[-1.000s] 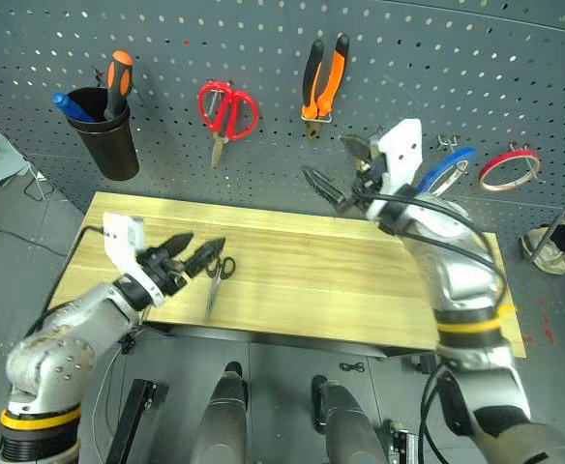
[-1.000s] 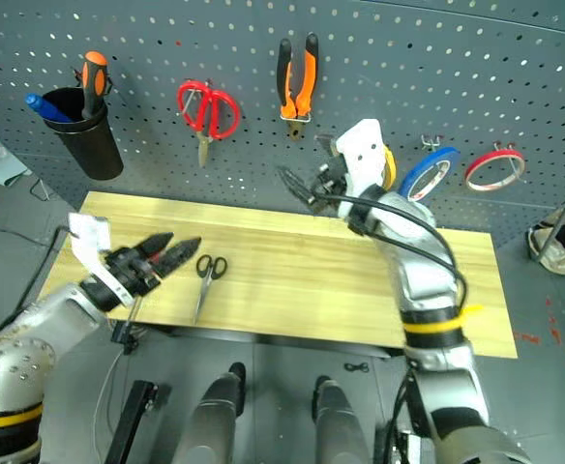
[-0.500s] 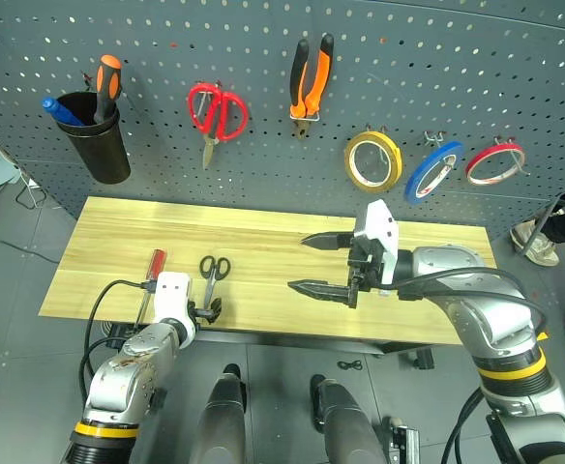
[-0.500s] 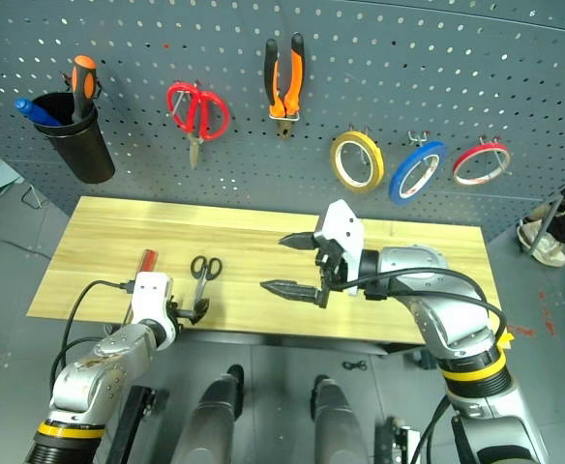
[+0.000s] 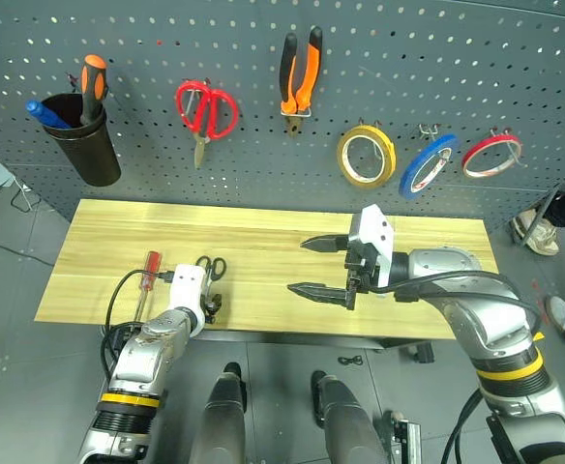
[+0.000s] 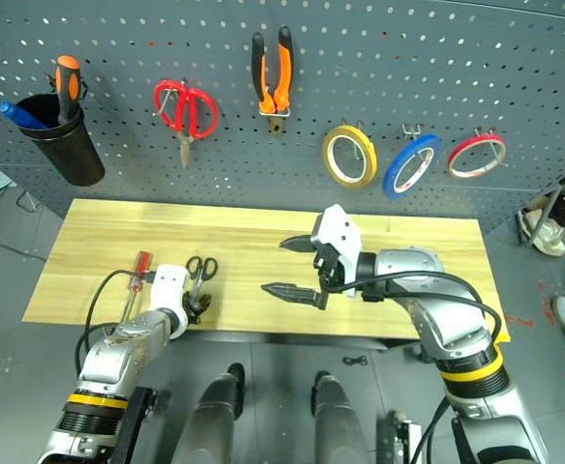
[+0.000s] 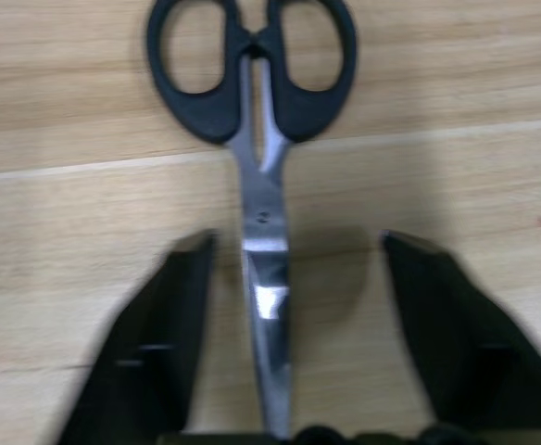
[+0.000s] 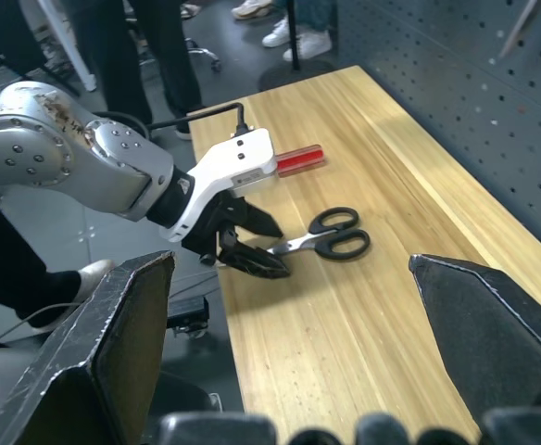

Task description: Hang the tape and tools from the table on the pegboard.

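Small black-handled scissors (image 5: 208,272) lie on the wooden table (image 5: 263,237) near its front left. My left gripper (image 5: 211,307) is down at the blade tips. In the left wrist view its two fingers (image 7: 164,338) stand on either side of the blades (image 7: 263,278), with a gap on each side. A red-handled screwdriver (image 5: 150,270) lies just left of the scissors. My right gripper (image 5: 298,266) hovers open over the table's middle, with nothing in it. On the pegboard (image 5: 437,58) hang the yellowish tape (image 5: 366,157) and the orange-and-black pliers (image 5: 298,72).
Red-handled scissors (image 5: 205,107), a blue ring (image 5: 426,164) and a red ring (image 5: 490,155) also hang on the board. At the far left a black cup (image 5: 87,147) holds an orange-handled screwdriver. People's legs and shoes show beyond the table in the right wrist view.
My left gripper sank to the table and its fingers narrowed around the scissors' blades. My right gripper dropped from the board to mid-table, uncovering the tape on its hook. The camera shifted.
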`<state>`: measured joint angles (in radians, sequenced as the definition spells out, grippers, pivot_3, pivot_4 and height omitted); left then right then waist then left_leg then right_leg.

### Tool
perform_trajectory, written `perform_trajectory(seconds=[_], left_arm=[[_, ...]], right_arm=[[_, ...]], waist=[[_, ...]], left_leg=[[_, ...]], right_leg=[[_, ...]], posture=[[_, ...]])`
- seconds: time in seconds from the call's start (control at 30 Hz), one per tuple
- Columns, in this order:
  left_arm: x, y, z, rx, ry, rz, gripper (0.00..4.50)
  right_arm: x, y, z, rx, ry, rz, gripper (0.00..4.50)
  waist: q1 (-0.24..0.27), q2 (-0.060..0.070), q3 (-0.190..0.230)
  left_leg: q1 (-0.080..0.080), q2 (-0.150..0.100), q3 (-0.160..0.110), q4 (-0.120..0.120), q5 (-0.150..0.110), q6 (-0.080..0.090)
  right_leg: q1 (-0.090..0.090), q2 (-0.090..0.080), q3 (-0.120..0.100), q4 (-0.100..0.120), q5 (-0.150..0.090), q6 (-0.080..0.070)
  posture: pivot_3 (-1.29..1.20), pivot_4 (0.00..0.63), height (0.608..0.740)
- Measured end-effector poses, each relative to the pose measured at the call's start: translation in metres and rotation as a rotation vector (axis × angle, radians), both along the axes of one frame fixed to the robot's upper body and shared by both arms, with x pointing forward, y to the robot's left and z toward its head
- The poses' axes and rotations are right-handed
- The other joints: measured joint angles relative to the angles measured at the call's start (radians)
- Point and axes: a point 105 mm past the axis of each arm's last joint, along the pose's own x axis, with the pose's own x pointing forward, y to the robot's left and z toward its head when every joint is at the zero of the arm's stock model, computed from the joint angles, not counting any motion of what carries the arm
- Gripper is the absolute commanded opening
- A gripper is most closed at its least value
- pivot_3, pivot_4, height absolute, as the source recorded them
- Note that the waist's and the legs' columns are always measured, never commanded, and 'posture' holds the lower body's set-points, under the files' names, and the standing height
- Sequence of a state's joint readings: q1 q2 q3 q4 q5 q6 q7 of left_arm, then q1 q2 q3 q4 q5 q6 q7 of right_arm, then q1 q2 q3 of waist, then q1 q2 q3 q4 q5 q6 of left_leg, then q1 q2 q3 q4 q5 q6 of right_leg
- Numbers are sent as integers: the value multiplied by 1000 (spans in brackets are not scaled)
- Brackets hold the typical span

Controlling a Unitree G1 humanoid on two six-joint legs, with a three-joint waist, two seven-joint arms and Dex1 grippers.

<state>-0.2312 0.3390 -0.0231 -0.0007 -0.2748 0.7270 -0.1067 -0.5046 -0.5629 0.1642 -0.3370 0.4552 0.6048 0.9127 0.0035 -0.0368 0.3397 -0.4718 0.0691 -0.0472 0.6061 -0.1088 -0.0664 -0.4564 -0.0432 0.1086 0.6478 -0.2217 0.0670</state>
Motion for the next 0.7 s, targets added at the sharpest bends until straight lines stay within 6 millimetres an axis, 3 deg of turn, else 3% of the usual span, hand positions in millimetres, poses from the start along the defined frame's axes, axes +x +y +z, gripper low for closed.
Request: perform_trajectory(seconds=[0.13,0.3,0.43,0.57,0.7], left_arm=[[-1,-1,1,-2,0,-3,79],[-7,-3,2,-3,-6,-15,86],[-9,-6,15,16,-72,-40,86],[-15,-7,52,78,-247,-93,86],[-32,-17,97,152,-491,-164,86]], right_arm=[[-1,1,0,-1,1,0,4500],[0,1,0,4,1,-5,4500],[-2,0,-1,22,-9,-22,4500],[-1,-2,13,76,-74,-64,4500],[5,-10,45,138,-197,-106,4500]], waist=[[-4,2,4],[-8,2,6],[-6,2,6],[-6,2,5],[-5,1,4]], left_leg=[[0,0,0,0,0,0],[0,0,0,0,0,0],[-1,0,-1,0,0,0],[-2,0,-1,-1,0,0],[-3,0,-1,-1,0,0]], right_leg=[[0,0,0,0,0,0],[0,0,0,0,0,0],[0,0,0,-1,0,1],[-1,0,0,-2,0,1],[-1,0,0,-4,1,1]], posture=[[38,425,740],[55,401,740],[75,353,740],[89,317,740],[98,278,740]])
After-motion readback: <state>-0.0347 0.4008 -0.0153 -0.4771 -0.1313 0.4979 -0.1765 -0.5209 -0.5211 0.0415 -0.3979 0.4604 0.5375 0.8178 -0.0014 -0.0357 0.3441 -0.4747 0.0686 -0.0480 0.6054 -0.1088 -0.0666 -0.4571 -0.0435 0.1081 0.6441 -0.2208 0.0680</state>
